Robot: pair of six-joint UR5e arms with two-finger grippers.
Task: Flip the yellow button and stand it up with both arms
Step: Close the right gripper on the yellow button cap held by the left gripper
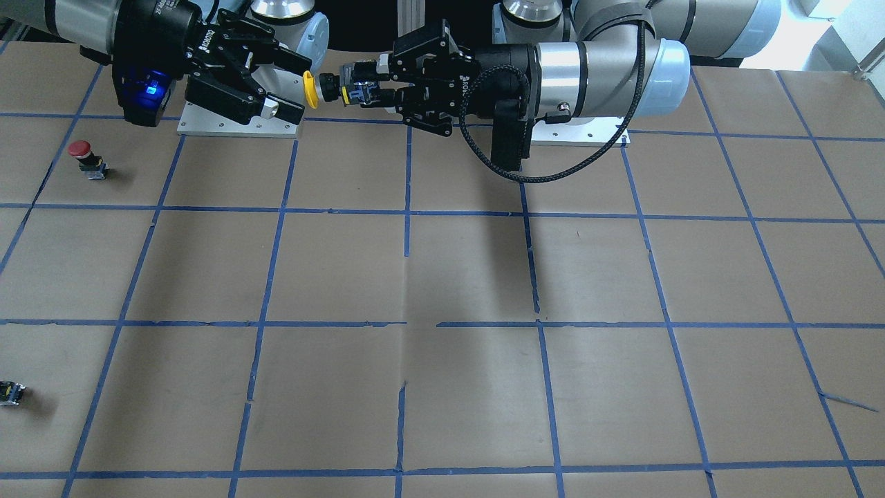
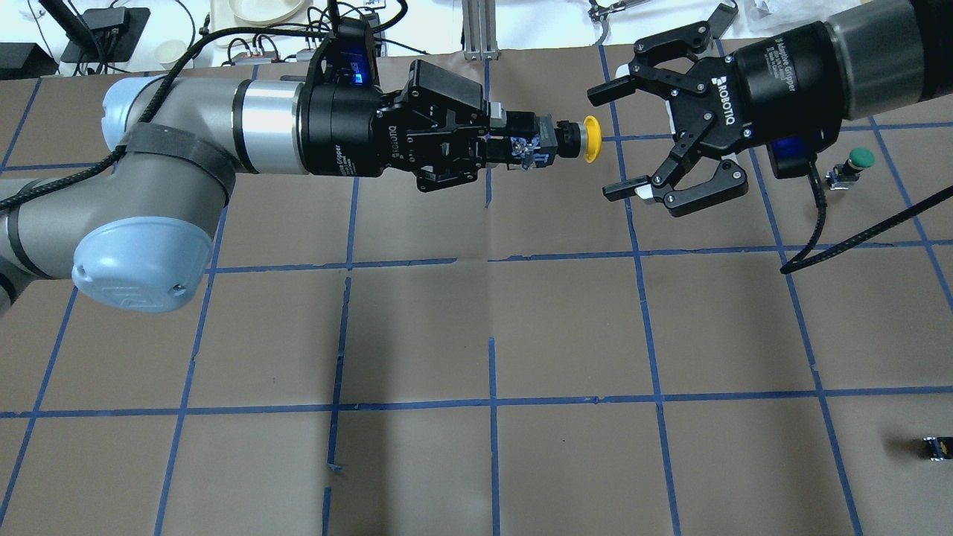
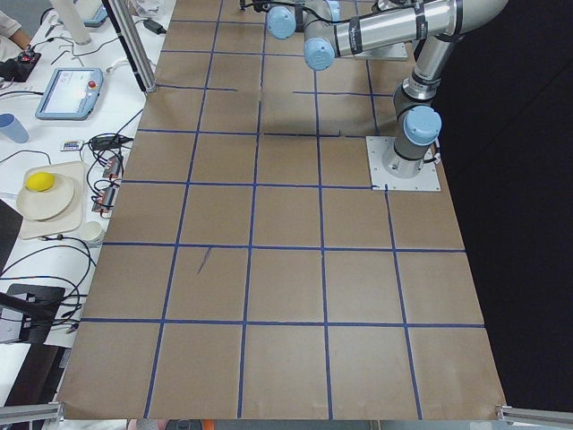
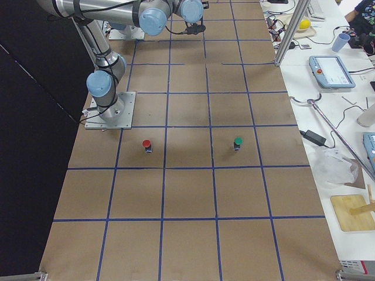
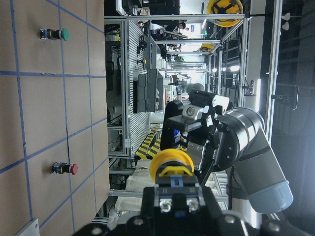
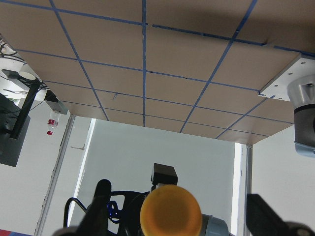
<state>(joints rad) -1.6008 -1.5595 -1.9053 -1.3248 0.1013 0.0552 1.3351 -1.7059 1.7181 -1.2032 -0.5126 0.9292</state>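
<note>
My left gripper [image 2: 521,145] is shut on the black and grey body of the yellow button [image 2: 588,139] and holds it level, high above the table. Its yellow cap [image 1: 311,90] points at my right gripper [image 2: 609,143]. That gripper is open, and the cap sits at the mouth of its spread fingers without touching them. In the left wrist view the cap [image 5: 172,164] is in front of the right gripper [image 5: 197,129]. In the right wrist view the cap [image 6: 171,212] sits between the fingers [image 6: 102,194].
A red-capped button [image 1: 83,155] and a green-capped button [image 2: 856,160] stand on the brown, blue-taped table [image 2: 566,335] under and beyond my right arm. Both arm bases [image 1: 238,124] are at the robot's side.
</note>
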